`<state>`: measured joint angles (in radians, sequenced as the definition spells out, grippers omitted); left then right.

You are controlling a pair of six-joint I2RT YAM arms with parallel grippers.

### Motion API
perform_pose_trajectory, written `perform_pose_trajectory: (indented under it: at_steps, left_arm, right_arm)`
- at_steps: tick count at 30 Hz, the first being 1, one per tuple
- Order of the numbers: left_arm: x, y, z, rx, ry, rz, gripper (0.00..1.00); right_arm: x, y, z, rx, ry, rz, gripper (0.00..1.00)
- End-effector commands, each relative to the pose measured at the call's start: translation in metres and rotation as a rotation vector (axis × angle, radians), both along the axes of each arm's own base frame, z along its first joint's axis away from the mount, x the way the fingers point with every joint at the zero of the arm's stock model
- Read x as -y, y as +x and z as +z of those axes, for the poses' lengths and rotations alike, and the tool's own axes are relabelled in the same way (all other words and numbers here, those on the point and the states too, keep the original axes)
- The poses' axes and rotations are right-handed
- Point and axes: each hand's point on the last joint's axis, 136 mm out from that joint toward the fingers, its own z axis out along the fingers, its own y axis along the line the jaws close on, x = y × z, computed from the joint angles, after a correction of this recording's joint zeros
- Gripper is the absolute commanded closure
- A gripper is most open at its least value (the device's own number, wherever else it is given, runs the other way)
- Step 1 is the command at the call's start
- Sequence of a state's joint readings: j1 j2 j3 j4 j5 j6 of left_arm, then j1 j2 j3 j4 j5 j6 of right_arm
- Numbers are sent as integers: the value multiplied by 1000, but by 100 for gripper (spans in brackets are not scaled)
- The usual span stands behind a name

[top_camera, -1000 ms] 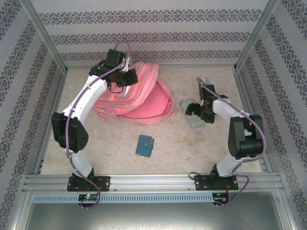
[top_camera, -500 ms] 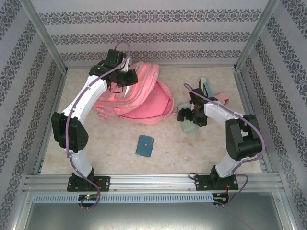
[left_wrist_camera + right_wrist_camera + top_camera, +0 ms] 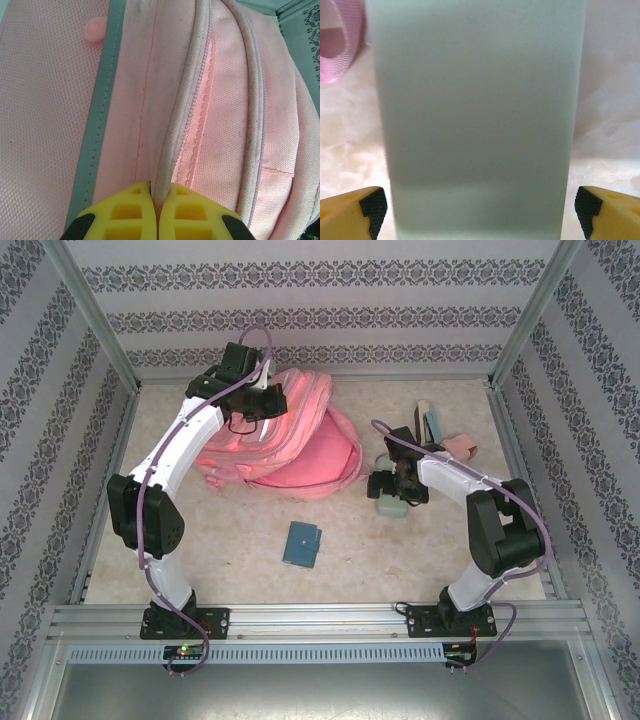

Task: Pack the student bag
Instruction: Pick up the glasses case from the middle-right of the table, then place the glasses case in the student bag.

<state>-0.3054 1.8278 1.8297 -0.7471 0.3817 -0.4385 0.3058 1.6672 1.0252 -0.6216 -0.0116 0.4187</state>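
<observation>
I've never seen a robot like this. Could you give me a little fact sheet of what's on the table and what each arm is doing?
Backpack: pink, lying at the back of the table
Left gripper: shut on a fold of the backpack's fabric beside a zip
Right gripper: jaws wide, one on each side of a pale green block; not gripping it
Middle front: flat teal item, lying alone
Back right: small pink box and a dark teal item

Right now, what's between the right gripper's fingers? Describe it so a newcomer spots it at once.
From the pink bag at back left, look right to the right gripper. The block sits between its open jaws: plain pale green, unlike the dark teal booklet nearer the front and the pink box farther back.
</observation>
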Motion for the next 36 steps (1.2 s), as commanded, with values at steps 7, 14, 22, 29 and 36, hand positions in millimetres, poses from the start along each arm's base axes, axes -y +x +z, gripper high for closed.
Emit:
perform_pose_trajectory:
  at_steps: [7,14,22,29,36]
  left_arm:
    - [2,3,41,120,-57,-22,97]
    - [2,2,44,122,-63,-21,97]
    - [3,2,55,137,-107,-1,98]
    - [10,5,70,142,-208,3,98]
    - [9,9,83,169,-241,22,98]
  right_arm:
    - [2,-7,-20,-31,-26,7,9]
    - [-4,-8,-18,-27,0,18,26]
    - [-25,5,50,126,87,9,30]
    - [-88,21,113,275,298,46,30]
    - [-156,52,113,261,429,54,31]
